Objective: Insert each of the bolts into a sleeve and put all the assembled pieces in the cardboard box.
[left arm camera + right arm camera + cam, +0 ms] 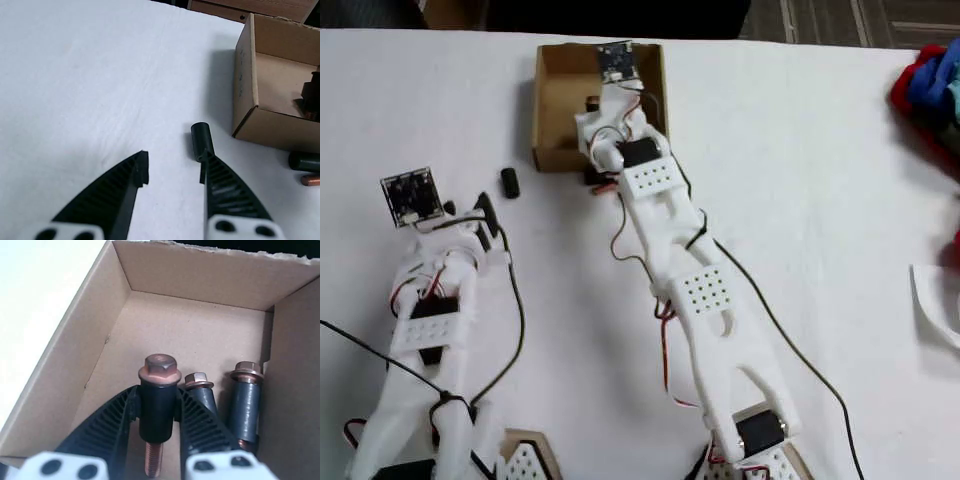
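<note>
A: What is on the white table (800,130)?
B: A cardboard box (555,158) near the far edge. A black sleeve (509,182) lies just beside it.
A: And at the right edge?
B: Some bright cloth (930,85).

R jaws clamp sleeved bolt (157,407) | cardboard box (200,325): 2 other assys (204,397) (246,405) inside

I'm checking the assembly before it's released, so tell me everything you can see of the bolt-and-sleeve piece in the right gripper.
The assembled piece is a copper-coloured flanged hex bolt pushed through a smooth black cylindrical sleeve. Its head sits against one sleeve end; the threaded shank sticks out the other. The right gripper clamps the sleeve between ribbed black fingers, holding it over the cardboard box interior, near two more assembled pieces lying inside.
</note>
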`<action>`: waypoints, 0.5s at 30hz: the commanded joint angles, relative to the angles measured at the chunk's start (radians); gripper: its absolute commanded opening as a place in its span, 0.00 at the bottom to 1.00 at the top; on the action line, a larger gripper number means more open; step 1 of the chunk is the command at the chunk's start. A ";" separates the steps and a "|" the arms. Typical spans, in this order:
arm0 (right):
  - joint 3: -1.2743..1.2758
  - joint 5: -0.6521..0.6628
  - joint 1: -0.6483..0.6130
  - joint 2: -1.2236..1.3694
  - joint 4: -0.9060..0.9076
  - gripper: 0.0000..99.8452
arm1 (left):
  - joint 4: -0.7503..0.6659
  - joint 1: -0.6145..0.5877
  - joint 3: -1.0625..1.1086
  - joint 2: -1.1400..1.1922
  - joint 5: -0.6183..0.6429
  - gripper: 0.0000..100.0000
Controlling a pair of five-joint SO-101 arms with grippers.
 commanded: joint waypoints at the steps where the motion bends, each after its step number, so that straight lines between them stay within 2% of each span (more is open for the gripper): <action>1: -0.009 -0.008 -0.002 -0.024 -0.028 0.02 | -0.017 0.005 -0.025 0.000 -0.012 0.19; 9: -0.009 -0.008 -0.002 -0.022 -0.021 0.02 | -0.017 0.005 -0.025 0.000 -0.012 0.19; 15: -0.009 -0.012 -0.002 -0.022 -0.021 0.09 | -0.017 0.005 -0.025 0.000 -0.012 0.19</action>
